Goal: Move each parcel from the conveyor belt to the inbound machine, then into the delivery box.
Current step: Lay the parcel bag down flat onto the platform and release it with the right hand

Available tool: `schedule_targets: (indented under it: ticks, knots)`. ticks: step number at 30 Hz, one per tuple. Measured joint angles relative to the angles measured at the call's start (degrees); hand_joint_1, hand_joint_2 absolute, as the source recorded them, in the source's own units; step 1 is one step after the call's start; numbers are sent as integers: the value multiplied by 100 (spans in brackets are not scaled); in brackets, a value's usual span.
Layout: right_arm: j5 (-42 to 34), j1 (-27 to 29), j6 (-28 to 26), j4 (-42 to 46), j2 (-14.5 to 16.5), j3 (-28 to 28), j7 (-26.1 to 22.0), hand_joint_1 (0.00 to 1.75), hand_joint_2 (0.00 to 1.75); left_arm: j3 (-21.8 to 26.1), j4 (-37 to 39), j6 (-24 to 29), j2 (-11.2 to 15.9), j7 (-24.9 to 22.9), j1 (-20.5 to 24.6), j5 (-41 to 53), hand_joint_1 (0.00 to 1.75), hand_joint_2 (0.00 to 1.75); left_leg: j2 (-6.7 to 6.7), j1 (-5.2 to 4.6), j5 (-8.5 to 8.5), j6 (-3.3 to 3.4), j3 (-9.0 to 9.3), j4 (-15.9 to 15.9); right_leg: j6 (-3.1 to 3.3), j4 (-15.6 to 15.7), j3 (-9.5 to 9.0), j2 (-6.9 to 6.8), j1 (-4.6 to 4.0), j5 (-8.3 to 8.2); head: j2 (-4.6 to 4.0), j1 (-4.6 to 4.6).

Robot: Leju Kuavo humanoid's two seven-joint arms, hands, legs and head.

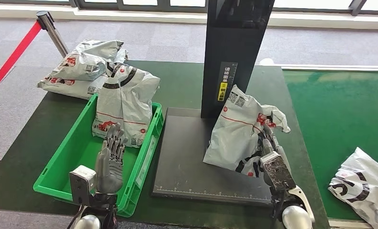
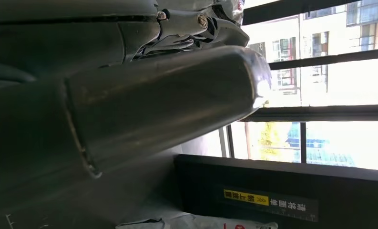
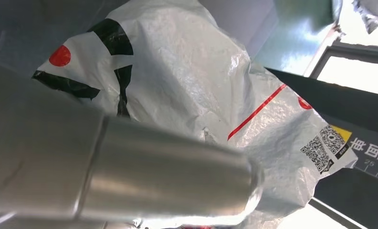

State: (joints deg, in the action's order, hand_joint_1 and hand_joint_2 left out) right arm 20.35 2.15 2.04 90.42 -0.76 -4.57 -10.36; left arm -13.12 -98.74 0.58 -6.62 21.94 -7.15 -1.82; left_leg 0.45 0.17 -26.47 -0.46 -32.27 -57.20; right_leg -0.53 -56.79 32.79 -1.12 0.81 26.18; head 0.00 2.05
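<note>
The right hand [image 1: 271,155] has its fingers [image 1: 268,139] gripping the parcel [image 1: 241,131] on the scanner plate [image 1: 187,157]; lift it leftward into the bin [image 1: 77,157]. Left hand [image 1: 109,160] fingers spread, empty.

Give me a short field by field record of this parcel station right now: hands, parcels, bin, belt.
right hand: holds the parcel on the scanner, propped up on the black platform
left hand: empty, fingers apart, above the green bin
bin contents: one parcel in the bin, leaning at the far end
conveyor belt: one parcel on the belt at the near right
behind the bin: pile of parcels on the table
</note>
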Motion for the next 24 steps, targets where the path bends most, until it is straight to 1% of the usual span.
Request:
schedule_targets:
  ticks: [4,9,11,14,18,21,23,24]
  knots:
    - [-267,58,454,-15,49,0,-100,0,0,-88,2,308,-1,-229,11,-109,0,0,-1,0,0,0,-1,0,0,0,0,-1,0,0,0,0]
    - [-359,84,670,-68,126,0,-94,0,0,-192,2,393,1,-291,28,-168,0,0,-1,0,0,0,-2,1,0,0,0,-1,0,0,0,0]
    - [-542,87,892,-88,134,-19,-41,0,0,-236,3,402,4,-293,40,-183,0,0,-1,0,0,0,-2,1,0,0,-1,-1,0,0,0,0]
    - [-1003,96,1160,-80,142,-137,-15,0,0,-315,4,427,14,-293,69,-120,0,0,1,0,0,0,-1,0,0,0,0,0,0,0,0,0]
    - [-1918,86,1444,75,148,-284,-124,0,0,-469,5,468,25,-291,126,117,0,0,0,0,0,0,-1,0,0,0,-1,-2,0,0,0,1]
    - [-2489,60,1650,169,146,-321,-114,0,0,-587,25,472,37,-268,220,288,0,0,0,0,0,0,-2,0,0,0,-2,-1,0,0,0,0]
    - [-2700,6,1657,197,145,-363,-32,0,0,-678,38,485,50,-221,300,522,0,0,1,0,0,0,-1,0,0,0,-1,1,0,-1,0,0]
    - [-2631,-29,1558,206,145,-382,15,0,0,-730,36,493,56,-199,340,668,0,0,2,0,0,0,-1,0,0,0,-1,2,0,-1,0,0]
